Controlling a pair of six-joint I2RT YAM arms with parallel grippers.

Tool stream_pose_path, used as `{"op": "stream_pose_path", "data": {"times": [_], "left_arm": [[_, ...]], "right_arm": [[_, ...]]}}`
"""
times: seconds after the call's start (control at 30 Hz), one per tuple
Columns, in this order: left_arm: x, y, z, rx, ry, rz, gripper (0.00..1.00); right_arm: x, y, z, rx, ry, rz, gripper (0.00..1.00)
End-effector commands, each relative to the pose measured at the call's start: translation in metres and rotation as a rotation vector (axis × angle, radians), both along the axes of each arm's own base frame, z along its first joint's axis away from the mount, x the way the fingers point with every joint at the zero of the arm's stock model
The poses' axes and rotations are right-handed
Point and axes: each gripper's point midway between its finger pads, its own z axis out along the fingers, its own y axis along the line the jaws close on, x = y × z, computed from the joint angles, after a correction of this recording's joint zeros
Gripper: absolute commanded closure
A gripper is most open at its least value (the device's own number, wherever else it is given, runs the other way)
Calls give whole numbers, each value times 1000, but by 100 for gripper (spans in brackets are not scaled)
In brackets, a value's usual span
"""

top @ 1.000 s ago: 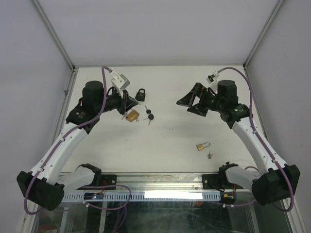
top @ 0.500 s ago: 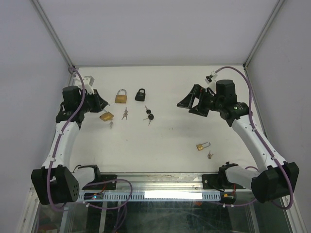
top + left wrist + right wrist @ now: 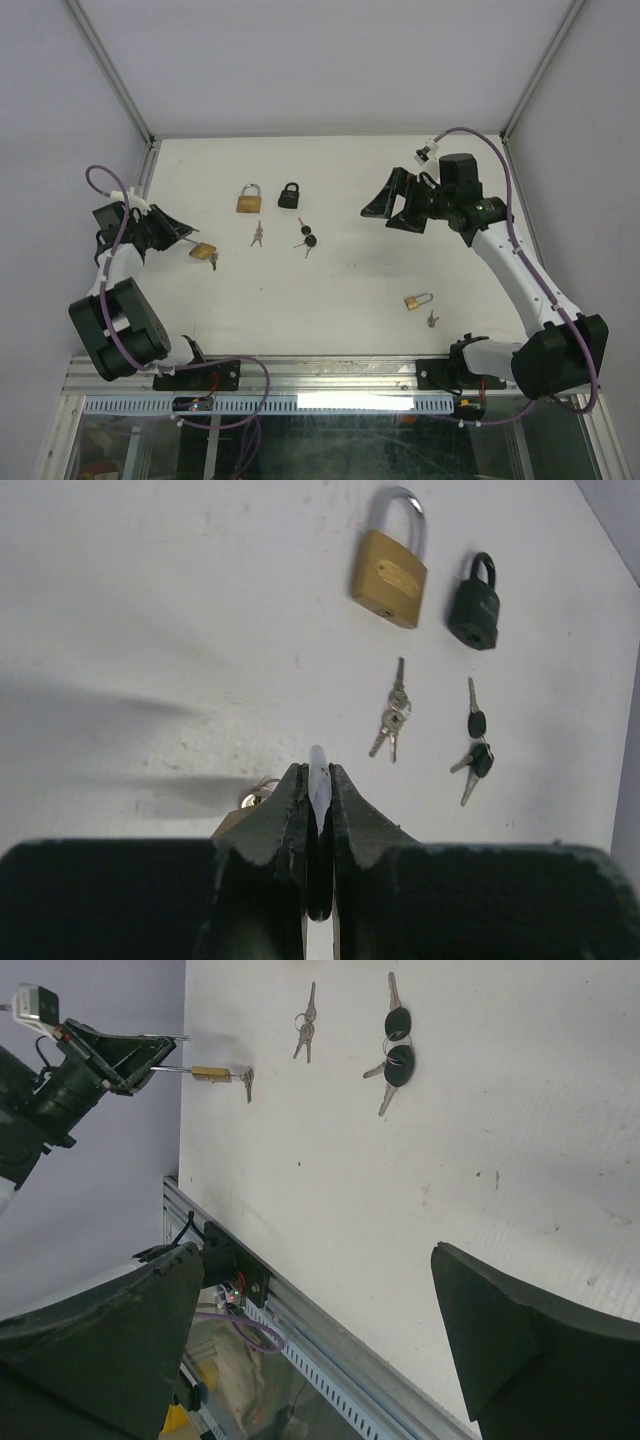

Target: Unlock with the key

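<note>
My left gripper [image 3: 183,238] is pulled back at the table's left edge, shut on the silver shackle [image 3: 319,765] of a brass padlock [image 3: 202,251]. The padlock hangs off the fingertips with a small key [image 3: 213,262] at its far end; whether the key sits in the lock I cannot tell. From the right wrist view the same padlock [image 3: 210,1073] and key [image 3: 247,1082] show beside the left gripper [image 3: 165,1055]. My right gripper [image 3: 395,205] hovers over the back right, open and holding nothing, its fingers [image 3: 530,1350] wide apart.
A larger brass padlock [image 3: 249,198] and a black padlock [image 3: 290,195] lie at the back, with silver keys [image 3: 257,235] and black-headed keys [image 3: 306,238] in front of them. A small brass padlock [image 3: 418,300] and its key [image 3: 432,320] lie front right.
My left arm has swung back from the table's middle to the left edge, carrying the brass padlock and uncovering the larger brass padlock. The right gripper has barely shifted.
</note>
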Motion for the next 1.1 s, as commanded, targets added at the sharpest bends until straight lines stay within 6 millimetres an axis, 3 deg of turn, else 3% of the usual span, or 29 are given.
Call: {"op": "stream_pose_path", "data": {"times": [0.0, 0.2, 0.33, 0.47, 0.57, 0.67, 0.73, 0.83, 0.9, 1.0, 1.03, 1.07], "left_arm": [[27, 27, 6, -55, -62, 77, 100], [41, 61, -52, -111, 107, 217, 100], [43, 81, -75, -112, 161, 285, 100], [39, 88, -85, -103, 176, 282, 97], [34, 95, -92, -79, 189, 284, 78], [31, 110, -96, -14, 224, 311, 33], [29, 129, -93, 88, 247, 354, 5], [29, 157, -70, 260, 220, 381, 1], [36, 160, -44, 330, 158, 349, 1], [56, 135, -8, 431, 72, 233, 1], [62, 120, 3, 479, 50, 182, 1], [73, 89, 9, 529, 27, 88, 1]], "right_arm": [[9, 6, 29, 26, -77, 38, 0], [16, 9, 34, 25, -68, 41, 0], [19, 8, 35, 20, -66, 32, 0], [21, 9, 36, 20, -66, 32, 0], [24, 11, 38, 25, -68, 37, 0], [27, 13, 40, 31, -69, 49, 0], [28, 15, 43, 34, -76, 61, 0], [31, 15, 47, 30, -93, 69, 0], [34, 14, 49, 16, -112, 67, 0], [38, 7, 47, -29, -132, 45, 0], [39, 5, 46, -45, -136, 34, 0], [40, 2, 44, -64, -132, 23, 0]]}}
